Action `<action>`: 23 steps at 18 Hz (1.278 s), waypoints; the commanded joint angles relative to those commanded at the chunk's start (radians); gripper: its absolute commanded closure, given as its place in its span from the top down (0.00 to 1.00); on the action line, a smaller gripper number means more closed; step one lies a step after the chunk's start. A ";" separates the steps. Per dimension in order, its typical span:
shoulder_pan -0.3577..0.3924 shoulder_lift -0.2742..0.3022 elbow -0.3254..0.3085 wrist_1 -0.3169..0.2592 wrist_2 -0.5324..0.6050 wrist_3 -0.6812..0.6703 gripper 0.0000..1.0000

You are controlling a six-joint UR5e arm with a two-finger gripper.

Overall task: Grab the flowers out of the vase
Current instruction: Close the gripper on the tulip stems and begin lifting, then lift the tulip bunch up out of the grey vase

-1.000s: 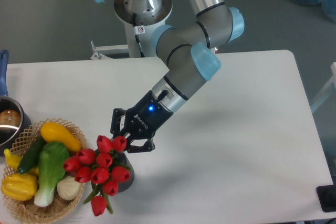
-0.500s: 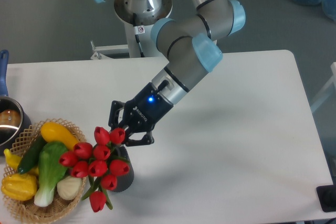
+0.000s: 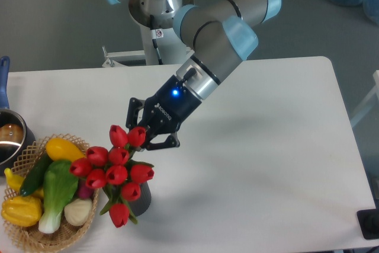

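Hidden: the vase (image 3: 141, 201) is mostly covered by the flowers (image 3: 116, 173); only a dark part shows at the lower right of the bunch. The stems are hard to see.
Cut off: the metal pot (image 3: 10, 138) at the left edge shows only partly.
Pincer: the pincer (image 3: 144, 137) is clenched on the flowers at the top of the bunch, beside the 2 upper buds.
Flowers: they hang below and left of the pincer, above the vase mouth.
Vase: it stands on the white bench (image 3: 266, 146), just right of the wicker basket (image 3: 35, 235) with vegetables (image 3: 53, 188).
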 joint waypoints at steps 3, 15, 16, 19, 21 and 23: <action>0.006 0.020 0.000 0.000 -0.014 -0.003 0.13; 0.028 0.025 0.057 0.000 -0.080 -0.028 0.13; 0.032 0.025 0.066 0.000 -0.086 -0.041 0.13; 0.046 0.025 0.077 0.000 -0.126 -0.054 0.13; 0.061 0.025 0.083 0.000 -0.155 -0.054 0.13; 0.075 0.025 0.095 0.000 -0.184 -0.054 0.13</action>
